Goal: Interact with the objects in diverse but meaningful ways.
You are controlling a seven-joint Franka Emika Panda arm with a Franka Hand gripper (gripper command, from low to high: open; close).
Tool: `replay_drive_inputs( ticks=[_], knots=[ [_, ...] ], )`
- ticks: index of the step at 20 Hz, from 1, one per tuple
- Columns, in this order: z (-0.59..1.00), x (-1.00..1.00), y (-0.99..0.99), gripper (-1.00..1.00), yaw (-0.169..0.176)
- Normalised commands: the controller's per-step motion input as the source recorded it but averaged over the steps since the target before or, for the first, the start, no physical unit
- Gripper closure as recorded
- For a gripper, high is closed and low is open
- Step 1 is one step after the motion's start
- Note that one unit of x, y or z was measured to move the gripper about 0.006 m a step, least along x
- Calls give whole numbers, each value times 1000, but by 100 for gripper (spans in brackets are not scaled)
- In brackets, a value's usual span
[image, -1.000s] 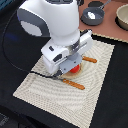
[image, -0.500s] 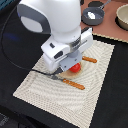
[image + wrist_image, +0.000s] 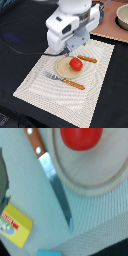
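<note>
Lifting away from the round beige plate (image 3: 62,70) in the exterior view, hung well above it after crouching low over it half a second earlier. Left the red tomato (image 3: 76,63) sitting free on the plate's far side, between the wooden-handled fork (image 3: 62,80) and the knife (image 3: 87,59) on the striped placemat (image 3: 42,95). Kept the gripper (image 3: 70,48) tucked under the white wrist housing, fingers hidden, so spread or closed could not be told; clearly carried nothing red.

Looked down, in the wrist view, on the tomato (image 3: 81,137) resting on the plate (image 3: 97,175), the knife (image 3: 52,175) just beside the rim, the flat yellow packet (image 3: 15,225) near the blade tip, and possibly the pale blue cup (image 3: 50,253) at the frame's edge. Judged one placement finished and the packet a likely next pick.
</note>
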Motion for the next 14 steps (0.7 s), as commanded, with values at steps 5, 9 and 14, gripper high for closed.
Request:
replay_drive_inputs(
  ticks=[5,9,14],
  knots=[
    [439,2,713,-100,21],
    [373,-4,801,-100,28],
    [325,-42,824,-100,26]
  ],
)
